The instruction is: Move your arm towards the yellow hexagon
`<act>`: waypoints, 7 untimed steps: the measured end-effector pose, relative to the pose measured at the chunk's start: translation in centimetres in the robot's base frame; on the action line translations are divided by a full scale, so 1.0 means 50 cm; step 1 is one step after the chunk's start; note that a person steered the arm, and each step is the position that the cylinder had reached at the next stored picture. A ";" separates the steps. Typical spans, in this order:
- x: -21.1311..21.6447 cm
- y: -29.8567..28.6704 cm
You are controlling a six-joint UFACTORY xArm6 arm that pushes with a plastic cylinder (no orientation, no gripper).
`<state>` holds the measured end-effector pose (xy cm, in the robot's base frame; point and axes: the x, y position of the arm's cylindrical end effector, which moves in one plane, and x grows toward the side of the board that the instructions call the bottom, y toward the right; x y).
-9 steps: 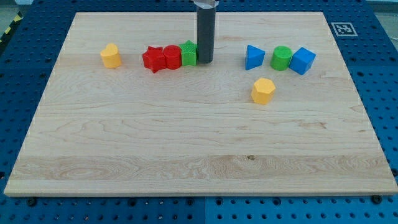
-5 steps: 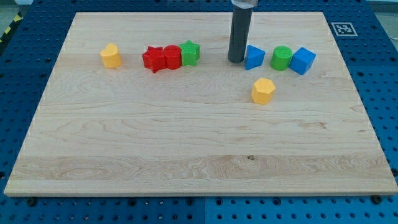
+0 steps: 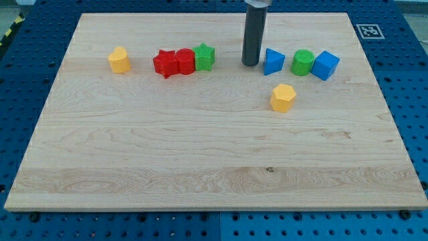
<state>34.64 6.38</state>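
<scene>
One camera — high, angled over the board (image 3: 200, 154).

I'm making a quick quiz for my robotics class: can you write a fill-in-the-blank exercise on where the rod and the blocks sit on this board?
1. My tip rests just to the view's left of the ____ triangular block.
2. The yellow hexagon lies toward the view's ____ and right of my tip.
3. Between that triangular block and the blue cube stands a ____ cylinder.
4. The green block touches a ____ block on its left.

Missing words: blue; bottom; green; red
</scene>
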 end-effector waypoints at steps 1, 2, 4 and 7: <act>0.037 -0.008; 0.113 -0.023; 0.297 0.046; 0.281 0.164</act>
